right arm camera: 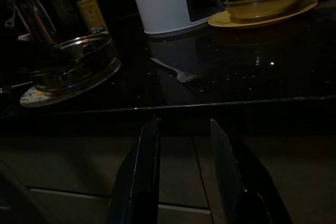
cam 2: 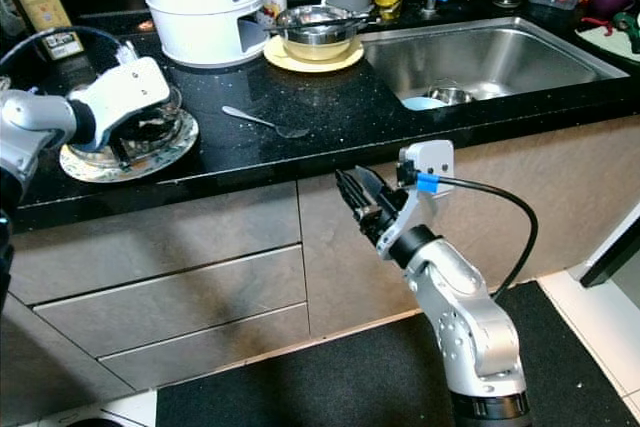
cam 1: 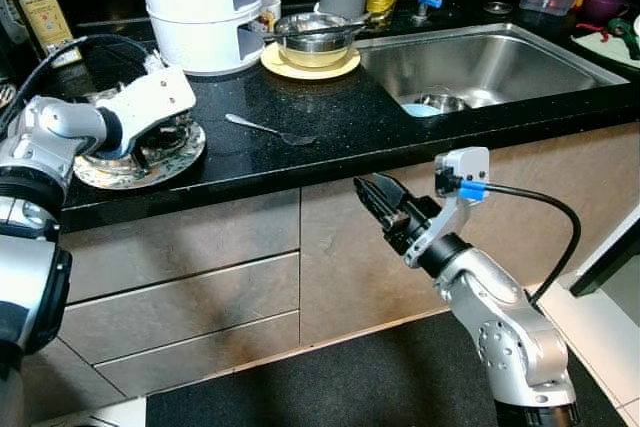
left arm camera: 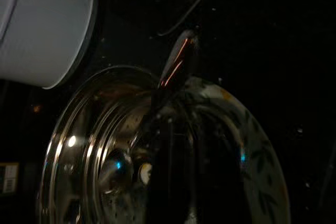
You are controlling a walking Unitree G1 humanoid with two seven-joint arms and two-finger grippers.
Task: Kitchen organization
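Done so far: not much, by the look of it — dishes lie all over the black counter (cam 1: 360,127).
Left to do: a fork (cam 1: 270,130) lies loose in the middle of the counter; a metal bowl (cam 1: 314,37) sits on a yellow plate (cam 1: 343,67) far back, next to the white stacked container (cam 1: 200,7); a blue dish (cam 1: 418,109) and a small metal cup (cam 1: 442,102) wait in the sink (cam 1: 560,52).
Step in hand: likely picking up the shiny bowl (right arm camera: 73,64) on the flowered plate (cam 1: 130,169) at the left, near edge.
Left gripper (cam 1: 150,140): over that shiny bowl, both black fingers close together, a shiny utensil handle poking over the rim — too dark to be sure of the grip.
Right gripper (cam 1: 385,205): just in front of the counter, a little above its edge — fingers (right arm camera: 144,177) a little apart, holding nothing, touching nothing.
Next need: a firm hold on the rim, so the bowl lifts without dragging the plate.
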